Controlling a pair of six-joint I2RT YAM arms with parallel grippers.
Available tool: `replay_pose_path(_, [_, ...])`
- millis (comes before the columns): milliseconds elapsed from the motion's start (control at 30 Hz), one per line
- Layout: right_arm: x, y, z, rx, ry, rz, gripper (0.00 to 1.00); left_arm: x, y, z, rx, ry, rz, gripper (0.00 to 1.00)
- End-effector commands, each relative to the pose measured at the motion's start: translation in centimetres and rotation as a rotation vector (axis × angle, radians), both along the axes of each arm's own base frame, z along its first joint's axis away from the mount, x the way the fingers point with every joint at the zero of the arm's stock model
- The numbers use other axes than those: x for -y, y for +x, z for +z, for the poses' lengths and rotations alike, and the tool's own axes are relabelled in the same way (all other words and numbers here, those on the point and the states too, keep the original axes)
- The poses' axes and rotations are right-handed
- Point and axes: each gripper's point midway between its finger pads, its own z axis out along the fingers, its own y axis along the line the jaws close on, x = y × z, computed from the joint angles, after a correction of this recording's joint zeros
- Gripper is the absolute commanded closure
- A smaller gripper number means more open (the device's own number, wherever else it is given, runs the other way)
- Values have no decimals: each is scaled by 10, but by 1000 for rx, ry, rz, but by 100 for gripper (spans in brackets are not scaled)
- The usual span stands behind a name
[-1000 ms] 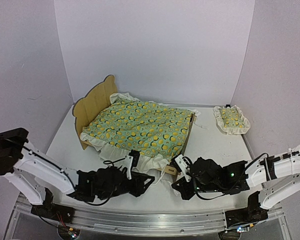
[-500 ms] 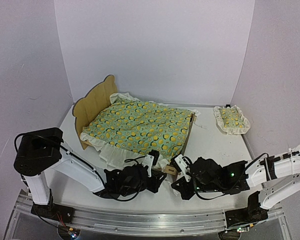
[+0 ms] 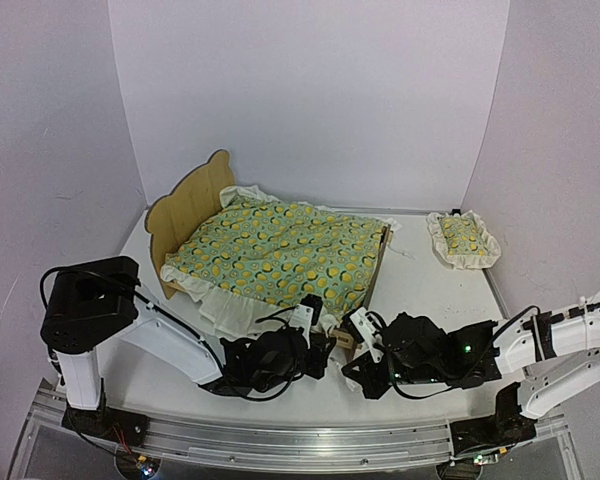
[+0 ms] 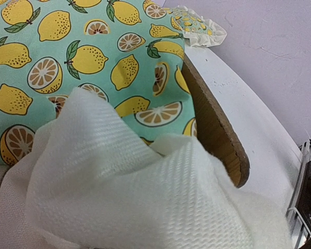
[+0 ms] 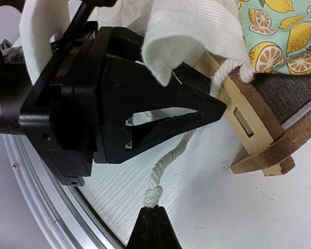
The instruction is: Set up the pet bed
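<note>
1. The pet bed (image 3: 185, 214) stands left of centre in the top view, with its headboard at upper left. The lemon-print blanket (image 3: 280, 250) covers it.
2. The pillow (image 3: 463, 238) lies well apart, at the right of the frame.
3. The right gripper (image 5: 147, 229) is clenched on the knotted end of a white cord (image 5: 168, 155) that runs to the bed's near corner.
4. The left gripper (image 3: 323, 351) sits at that corner, draped by the blanket's white ruffle (image 4: 119, 197). Its grip state cannot be determined.

Plywood pet bed (image 3: 185, 208), cloth blanket (image 3: 280, 250), fibrous rope (image 5: 168, 155)

Lab booth, bare white walls (image 3: 310, 90)
</note>
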Motion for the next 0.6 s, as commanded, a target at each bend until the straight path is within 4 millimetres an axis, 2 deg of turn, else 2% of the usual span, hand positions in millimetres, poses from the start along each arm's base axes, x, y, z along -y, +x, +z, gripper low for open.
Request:
replay_pose_path(0, [-9, 1, 18, 19, 67, 11, 100, 6, 17, 15, 67, -8, 65, 81])
replay_pose_path(100, [-9, 1, 18, 18, 68, 9, 100, 7, 20, 18, 92, 9, 75, 85])
replay_pose_path(233, [-5, 7, 18, 21, 70, -42, 100, 1, 23, 29, 113, 3, 100, 99])
replay_pose_path(467, [11, 39, 30, 93, 82, -230, 100, 0, 13, 51, 129, -21, 27, 100])
replay_pose_path(567, [9, 54, 37, 127, 84, -246, 100, -3, 6, 54, 103, -45, -2, 100])
